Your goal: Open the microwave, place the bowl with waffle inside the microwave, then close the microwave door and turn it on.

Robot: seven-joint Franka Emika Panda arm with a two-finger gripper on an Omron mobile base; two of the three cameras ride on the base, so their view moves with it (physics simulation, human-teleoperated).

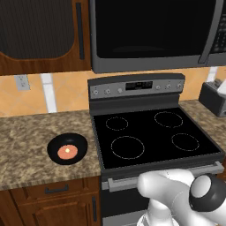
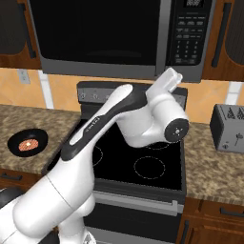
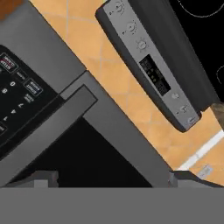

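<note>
The microwave (image 1: pixel 154 31) hangs above the stove with the microwave door (image 2: pixel 100 33) shut. Its long grey handle (image 2: pixel 164 33) runs beside the button panel (image 2: pixel 188 33). My gripper (image 2: pixel 170 75) is raised just under the microwave's bottom edge, near the lower end of the handle (image 3: pixel 48 127). In the hand view the gripper (image 3: pixel 113 179) is open, its tips far apart with nothing between them. The black bowl (image 1: pixel 67 148) with the orange-pink waffle (image 1: pixel 66 152) sits on the counter left of the stove, also seen as the bowl (image 2: pixel 27 142) far from my hand.
A black-topped stove (image 1: pixel 150 137) with a grey control panel (image 3: pixel 153 74) stands under the microwave. A dark grey toaster (image 2: pixel 228 127) sits on the right counter. Wooden cabinets (image 1: pixel 39 35) flank the microwave. Granite counter (image 1: pixel 26 145) lies around the bowl.
</note>
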